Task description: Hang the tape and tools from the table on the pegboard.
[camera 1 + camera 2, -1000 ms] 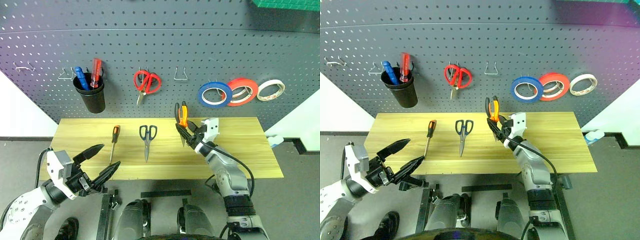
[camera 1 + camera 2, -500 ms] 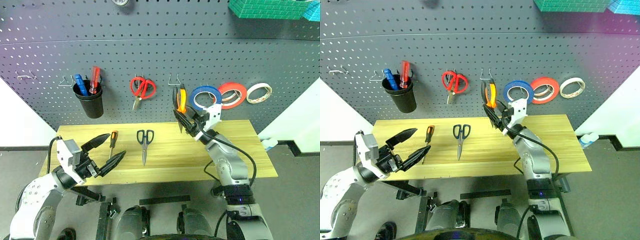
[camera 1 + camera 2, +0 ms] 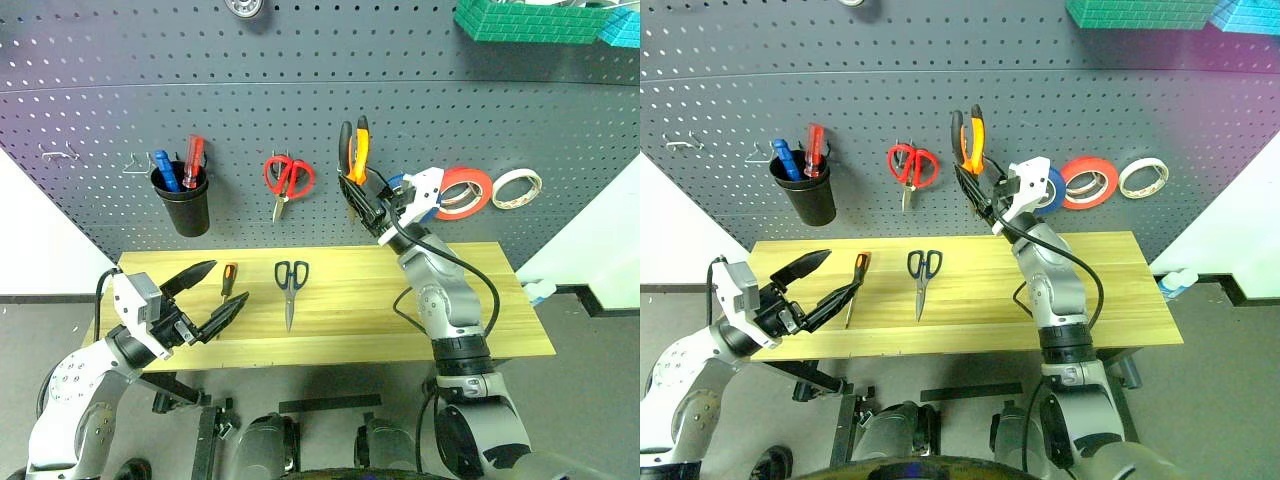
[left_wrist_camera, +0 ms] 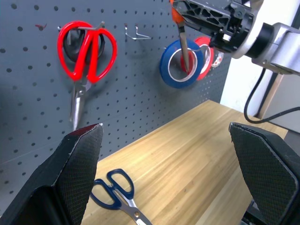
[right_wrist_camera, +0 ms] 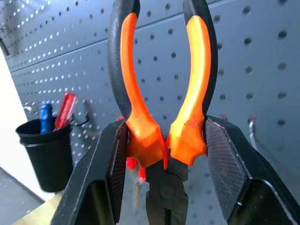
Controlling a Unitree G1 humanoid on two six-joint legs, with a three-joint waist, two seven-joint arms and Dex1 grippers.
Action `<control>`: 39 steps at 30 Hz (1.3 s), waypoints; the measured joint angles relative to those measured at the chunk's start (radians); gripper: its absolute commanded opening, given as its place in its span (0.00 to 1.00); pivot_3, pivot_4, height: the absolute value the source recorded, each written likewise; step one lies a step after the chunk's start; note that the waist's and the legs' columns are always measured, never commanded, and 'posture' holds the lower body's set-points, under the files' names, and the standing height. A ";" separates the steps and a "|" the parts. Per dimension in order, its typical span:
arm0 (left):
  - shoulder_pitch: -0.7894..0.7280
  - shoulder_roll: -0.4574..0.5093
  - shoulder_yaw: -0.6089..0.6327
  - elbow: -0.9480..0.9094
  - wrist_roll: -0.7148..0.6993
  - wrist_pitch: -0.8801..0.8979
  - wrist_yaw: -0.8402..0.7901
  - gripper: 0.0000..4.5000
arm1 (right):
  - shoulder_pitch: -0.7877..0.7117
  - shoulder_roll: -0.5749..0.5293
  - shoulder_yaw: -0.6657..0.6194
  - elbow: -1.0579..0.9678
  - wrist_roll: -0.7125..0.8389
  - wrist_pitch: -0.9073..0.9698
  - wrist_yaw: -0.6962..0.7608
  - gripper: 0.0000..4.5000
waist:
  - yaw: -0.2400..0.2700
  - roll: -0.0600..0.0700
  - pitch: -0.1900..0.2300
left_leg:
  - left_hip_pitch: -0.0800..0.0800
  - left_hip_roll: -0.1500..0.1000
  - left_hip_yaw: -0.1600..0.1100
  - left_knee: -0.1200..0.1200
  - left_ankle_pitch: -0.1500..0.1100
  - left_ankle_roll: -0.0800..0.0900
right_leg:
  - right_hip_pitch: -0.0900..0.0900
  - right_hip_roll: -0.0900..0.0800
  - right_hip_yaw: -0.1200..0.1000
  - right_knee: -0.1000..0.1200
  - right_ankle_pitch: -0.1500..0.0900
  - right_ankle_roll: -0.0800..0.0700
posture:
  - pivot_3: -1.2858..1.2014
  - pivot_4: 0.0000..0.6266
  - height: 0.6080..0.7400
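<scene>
While left gripper (image 3: 205, 300) gapes, textured right gripper (image 5: 164, 154) clamps curved rubbery-handled pliers (image 5: 161, 89) before perforated pegboard (image 3: 300, 90).

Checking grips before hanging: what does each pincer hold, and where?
Right pincer clamps the orange-and-black-handled pliers near their pivot, handles up. Left pincer holds nothing.

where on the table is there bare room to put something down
The table's right half, from the dark-handled scissors to its right end, is bare. Its left part is crowded: the screwdriver, those scissors and the open left gripper.
</scene>
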 measured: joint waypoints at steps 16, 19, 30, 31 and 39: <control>0.015 0.001 0.007 -0.049 -0.014 0.025 0.042 1.00 | -0.198 0.067 -0.015 0.353 -0.120 -0.286 -0.149 0.47 | 0.002 0.000 -0.005 | 0.000 0.001 0.000 0.003 0.000 0.000 | 0.000 0.001 0.001 0.002 0.000 0.000 | 0.55 0.00 1.00; 0.031 0.004 0.009 -0.065 -0.018 0.034 0.048 1.00 | -0.255 0.072 -0.022 0.439 -0.136 -0.344 -0.181 0.47 | 0.002 0.000 -0.005 | 0.000 0.001 0.000 0.003 0.000 0.000 | 0.000 0.002 0.001 0.002 0.000 0.000 | 0.56 0.00 1.00; 0.086 0.026 0.021 -0.115 -0.039 0.071 0.058 1.00 | -0.347 0.070 -0.048 0.648 -0.196 -0.526 -0.286 0.47 | 0.006 0.000 -0.006 | 0.000 0.003 0.000 0.005 0.000 0.000 | 0.001 0.003 0.001 0.002 0.000 -0.001 | 0.57 0.00 1.00; 0.087 0.027 0.021 -0.122 -0.039 0.073 0.063 1.00 | -0.353 0.070 -0.052 0.666 -0.197 -0.533 -0.291 0.47 | 0.006 0.000 -0.006 | 0.000 0.003 0.000 0.005 0.000 0.000 | 0.001 0.003 0.001 0.003 0.000 -0.001 | 0.57 0.00 1.00; 0.100 0.043 0.022 -0.209 -0.066 0.138 0.117 1.00 | -0.463 0.058 -0.080 0.810 -0.197 -0.606 -0.291 0.47 | 0.008 0.000 -0.006 | 0.000 0.005 0.000 0.006 0.000 0.000 | 0.001 0.004 0.002 0.003 0.001 -0.002 | 0.58 0.02 1.00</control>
